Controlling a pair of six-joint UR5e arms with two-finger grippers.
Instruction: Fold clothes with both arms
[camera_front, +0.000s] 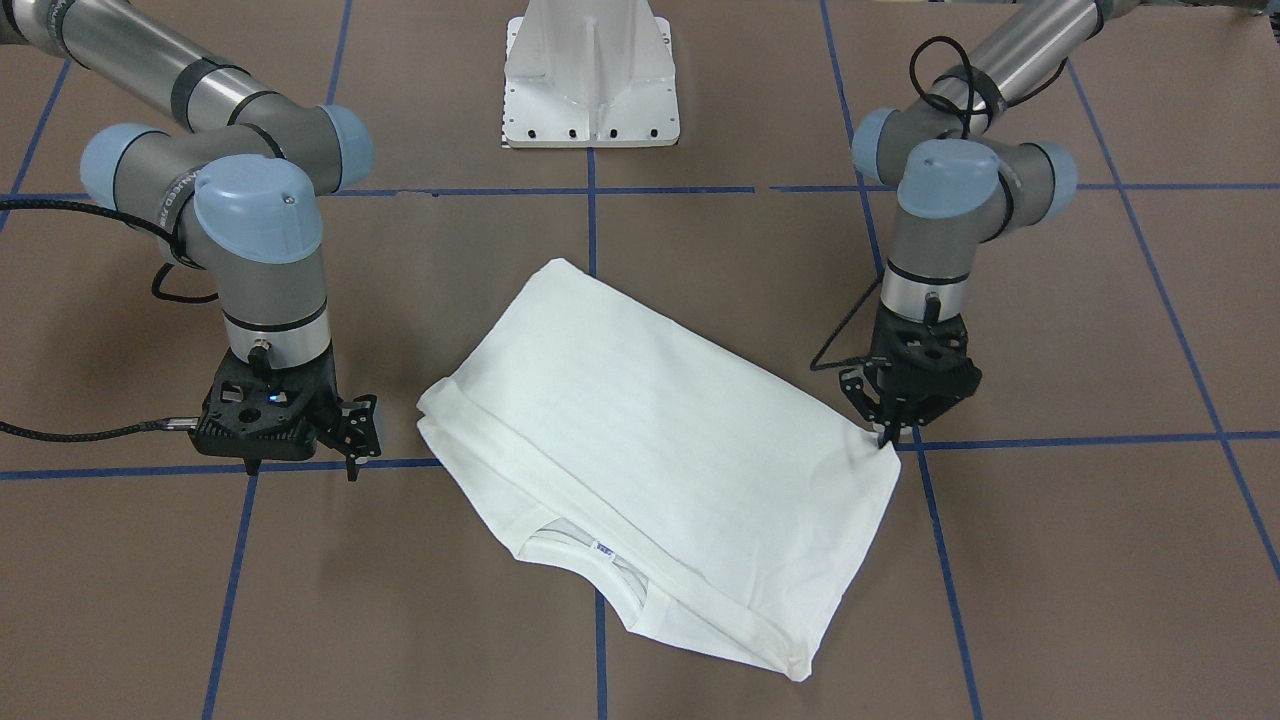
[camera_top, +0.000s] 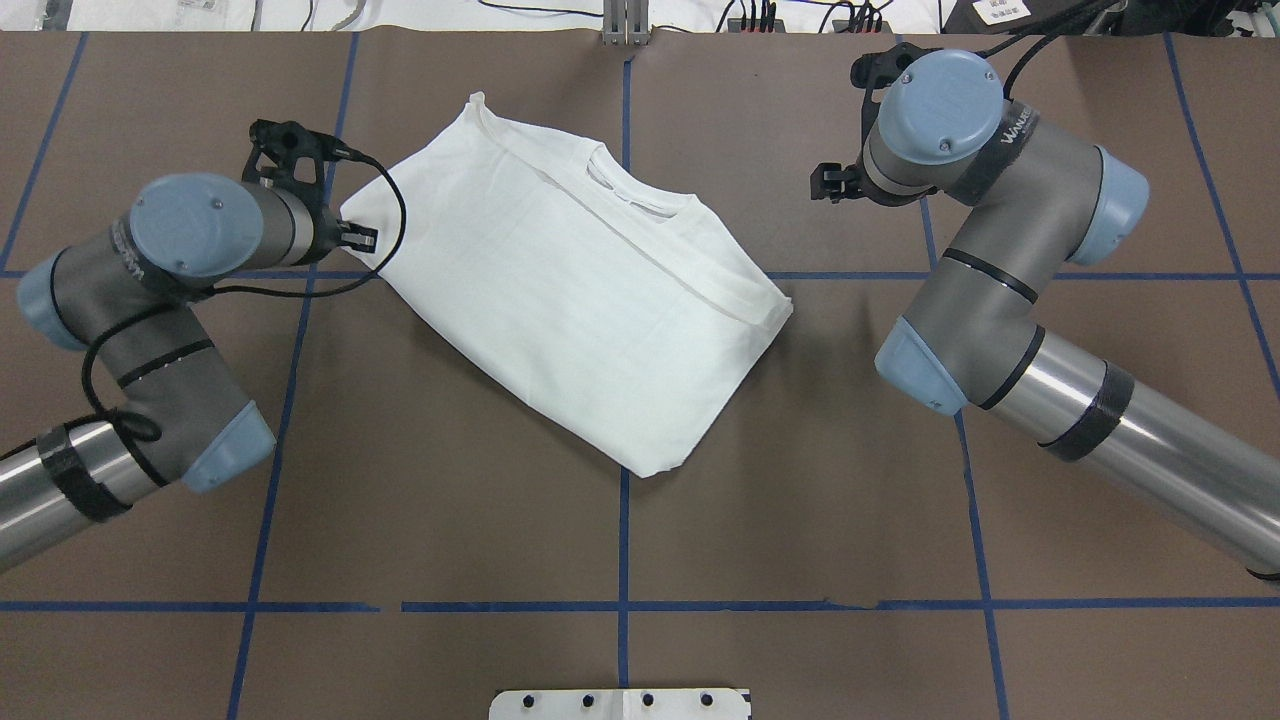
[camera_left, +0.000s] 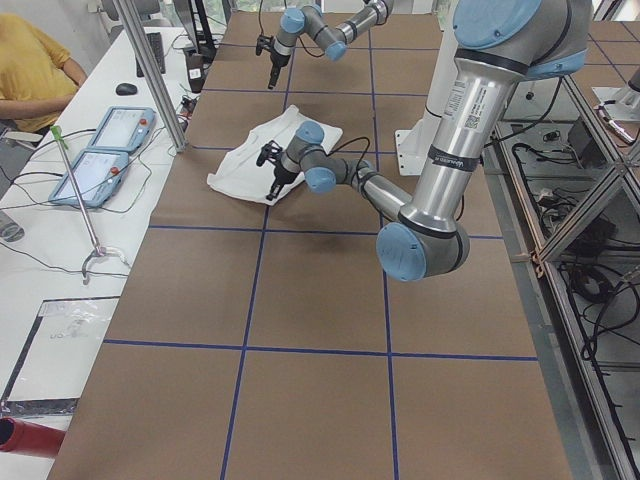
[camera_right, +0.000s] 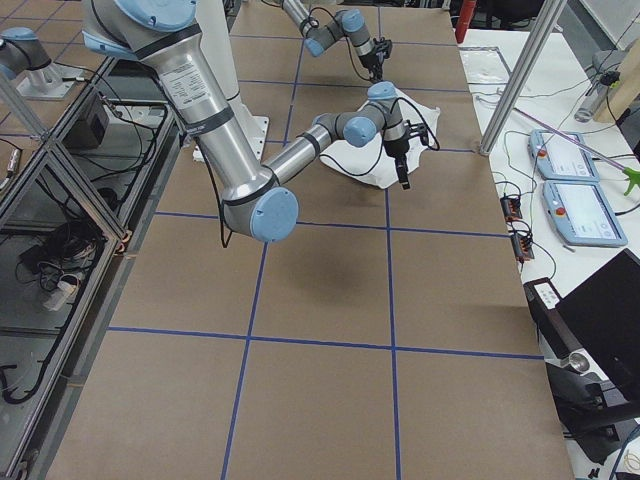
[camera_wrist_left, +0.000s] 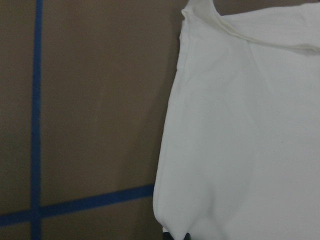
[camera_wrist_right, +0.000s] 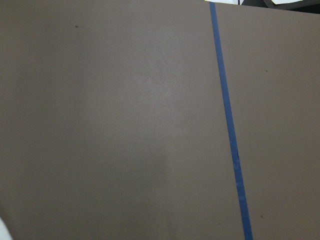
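At the very tips of the left pincer (camera_front: 887, 432) a corner of the T-shirt (camera_front: 650, 420) is caught. The jaws are seen drawn together on the cloth edge, so the corner is judged to be pinched, not merely touched. The grip is held a little above the table (camera_front: 1050, 330), presumably so that the stacked layers can be lifted as one and carried over in a fold. In the left wrist view only the dark fingertips (camera_wrist_left: 187, 236) are shown, at the bottom edge, with white cloth between them.

Outward from this pincer the garment is spread as a skewed oblong lying flat, with no sleeve left trailing. That shape is read as a fold partly done. Further off, on the long edge opposite the held corner, the collar (camera_front: 600, 560) and its small neck label (camera_front: 603, 548) are turned up.

Past the shirt's far end the right pincer (camera_front: 285, 440) is hung close over the table, near the shoulder corner but apart from it — placed, it is judged, for a second grip. Its jaws are spread wide. In its wrist view mostly bare table and a blue tape line (camera_wrist_right: 227, 125) are shown.
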